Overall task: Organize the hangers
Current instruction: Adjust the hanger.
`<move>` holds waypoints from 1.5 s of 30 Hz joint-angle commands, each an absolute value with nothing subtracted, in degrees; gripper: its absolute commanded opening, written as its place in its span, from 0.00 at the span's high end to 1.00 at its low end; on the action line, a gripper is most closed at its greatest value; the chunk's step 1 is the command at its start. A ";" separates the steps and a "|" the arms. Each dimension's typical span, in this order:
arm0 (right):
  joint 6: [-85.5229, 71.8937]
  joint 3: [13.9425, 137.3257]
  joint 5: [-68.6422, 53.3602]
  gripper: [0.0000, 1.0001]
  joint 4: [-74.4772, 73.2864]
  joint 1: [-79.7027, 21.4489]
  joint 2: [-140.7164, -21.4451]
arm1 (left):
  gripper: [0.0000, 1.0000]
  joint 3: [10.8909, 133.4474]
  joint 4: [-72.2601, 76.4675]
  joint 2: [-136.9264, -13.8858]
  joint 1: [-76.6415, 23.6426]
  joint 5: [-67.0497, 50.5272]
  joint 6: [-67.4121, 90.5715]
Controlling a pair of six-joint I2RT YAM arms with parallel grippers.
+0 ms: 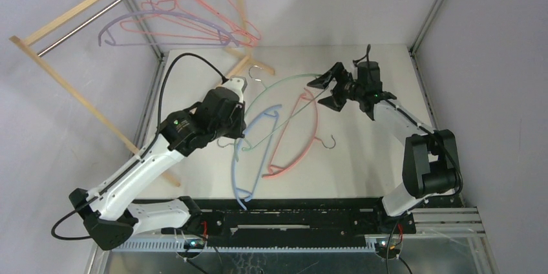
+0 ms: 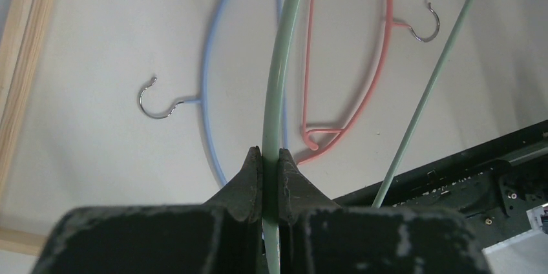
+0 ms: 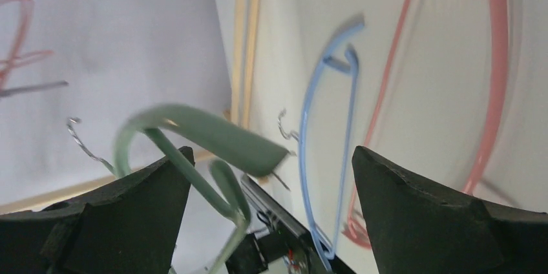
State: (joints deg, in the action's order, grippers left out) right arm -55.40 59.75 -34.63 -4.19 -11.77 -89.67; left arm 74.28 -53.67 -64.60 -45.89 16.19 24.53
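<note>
White, matte and smooth, the surface [image 1: 349,177] sits boxed in by pale grey walls and silvery metal corner posts. Up at the far left stands a light wooden rack frame [image 1: 64,85] with its metal rod [image 1: 97,15], and look: thin pink-red wire triangular hangers [image 1: 187,6] and a thicker curved lilac hanger [image 1: 148,13] hang from it. Down on the surface lie a glossy curved blue hanger [image 1: 234,164] and a curved pink hanger [image 1: 315,128], side by side, each with a small metal hook. Across them runs the thick curved green hanger [image 2: 274,80], and the left gripper [image 2: 270,164] is clenched tight on its rounded bar, scuffed black pads on either side. Over to the right gripper [image 1: 325,93]: jaws spread wide, the green hanger's far end sitting between them, nothing pinched.
</note>
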 commanded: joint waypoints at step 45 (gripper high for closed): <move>-68.96 57.93 -50.20 1.00 30.96 -9.05 -86.48 | 0.72 62.26 -34.02 -56.07 -46.43 7.25 23.59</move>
